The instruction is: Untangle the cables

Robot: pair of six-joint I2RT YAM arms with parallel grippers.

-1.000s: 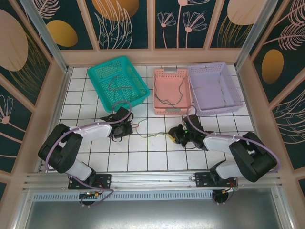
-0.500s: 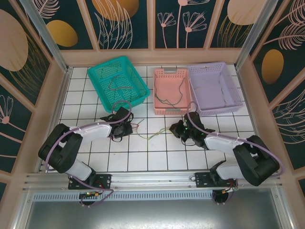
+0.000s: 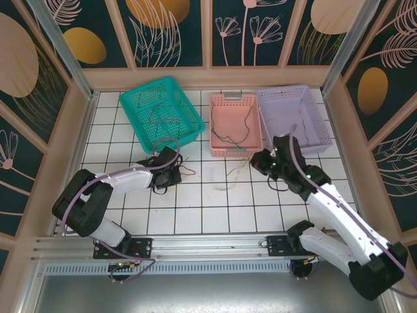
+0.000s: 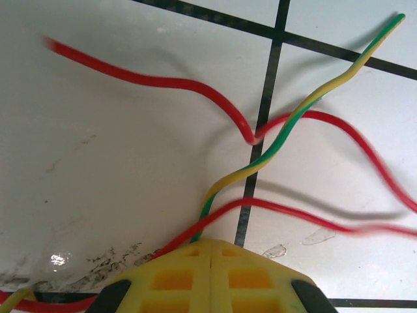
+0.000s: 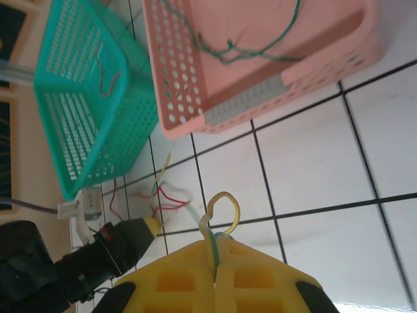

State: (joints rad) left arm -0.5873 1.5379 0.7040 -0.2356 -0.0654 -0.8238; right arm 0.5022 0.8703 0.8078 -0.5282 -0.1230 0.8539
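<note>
The cables lie tangled on the white tiles between my arms: red cables [image 4: 163, 81] crossed by a yellow-green twisted one [image 4: 306, 104]. My left gripper [image 4: 212, 242] is shut on the red and yellow-green cables where they meet, low on the table [image 3: 176, 172]. My right gripper [image 5: 215, 246] is shut on a yellow-green cable whose end curls in a loop [image 5: 225, 205] above the fingertips. It hangs above the tiles in front of the pink basket [image 3: 256, 160].
A teal basket [image 3: 148, 86] holding a thin red cable [image 3: 159, 114] stands at the back left. The pink basket [image 3: 234, 98] holds a green cable [image 5: 254, 45], and a lilac basket [image 3: 301, 149] is beside it. Wooden walls enclose the table.
My right gripper has shut and risen, swinging back and right toward the baskets and drawing the yellow-green cable with it. The left arm has stayed put, its jaws closing slightly.
</note>
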